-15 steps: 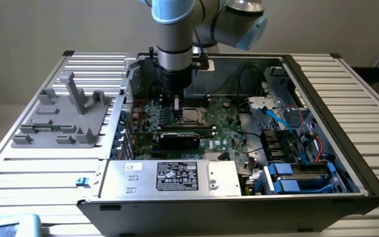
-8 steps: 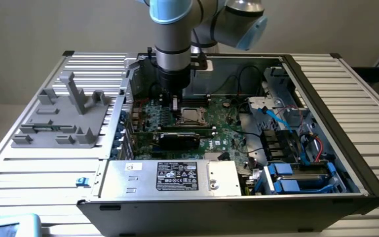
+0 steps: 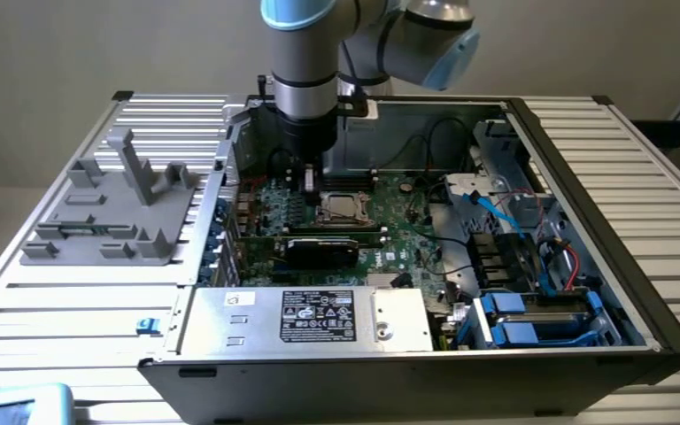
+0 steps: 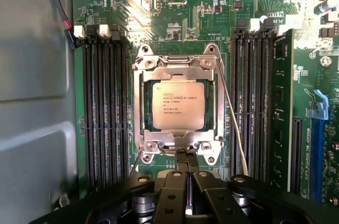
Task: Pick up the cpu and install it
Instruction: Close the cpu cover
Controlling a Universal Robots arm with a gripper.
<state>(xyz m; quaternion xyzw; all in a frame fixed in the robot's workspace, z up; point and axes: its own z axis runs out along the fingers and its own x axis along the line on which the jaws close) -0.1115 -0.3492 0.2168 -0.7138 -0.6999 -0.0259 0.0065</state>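
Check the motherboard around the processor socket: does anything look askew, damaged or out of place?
The cpu sits square inside the socket frame, and nothing looks damaged. One oddity: the thin wire lever beside the frame slants away from it instead of lying along it, seemingly unlatched. The shut end effector is at the frame's edge.

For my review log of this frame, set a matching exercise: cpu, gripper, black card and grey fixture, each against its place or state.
1 cpu
2 gripper
3 black card
4 grey fixture

A on the table, outside the case
B shut
C lying in the socket
D on the board, beside the socket

Pairs: 1-C, 2-B, 3-D, 4-A
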